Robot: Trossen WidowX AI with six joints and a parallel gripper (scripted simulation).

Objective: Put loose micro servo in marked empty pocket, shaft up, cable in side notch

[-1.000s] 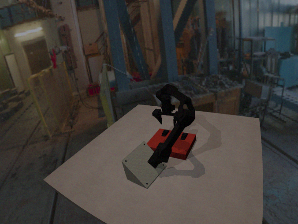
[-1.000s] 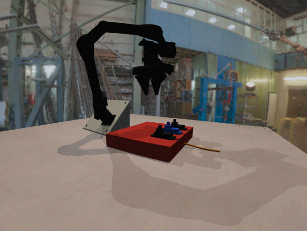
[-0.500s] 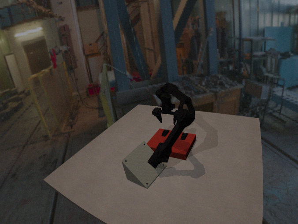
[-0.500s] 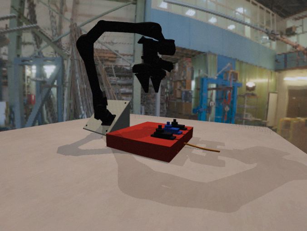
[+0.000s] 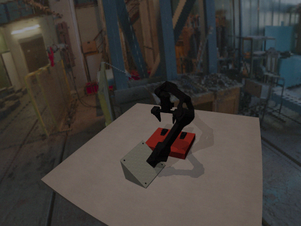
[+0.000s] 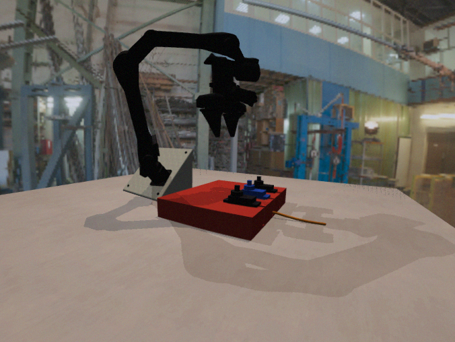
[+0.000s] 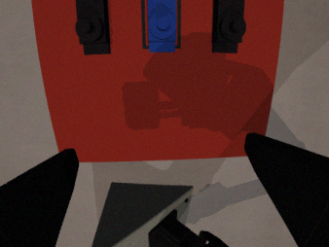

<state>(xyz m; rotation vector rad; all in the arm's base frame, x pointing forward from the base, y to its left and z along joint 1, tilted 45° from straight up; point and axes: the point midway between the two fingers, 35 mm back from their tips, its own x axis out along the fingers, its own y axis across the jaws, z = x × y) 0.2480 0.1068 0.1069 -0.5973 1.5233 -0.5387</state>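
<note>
Boxy blue servo (image 7: 161, 14) seated in flat red deck (image 7: 85, 102).

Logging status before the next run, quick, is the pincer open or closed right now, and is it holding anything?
Pincer: open, holding nothing, raised above the red deck; the blue servo sits in the middle pocket.
</note>
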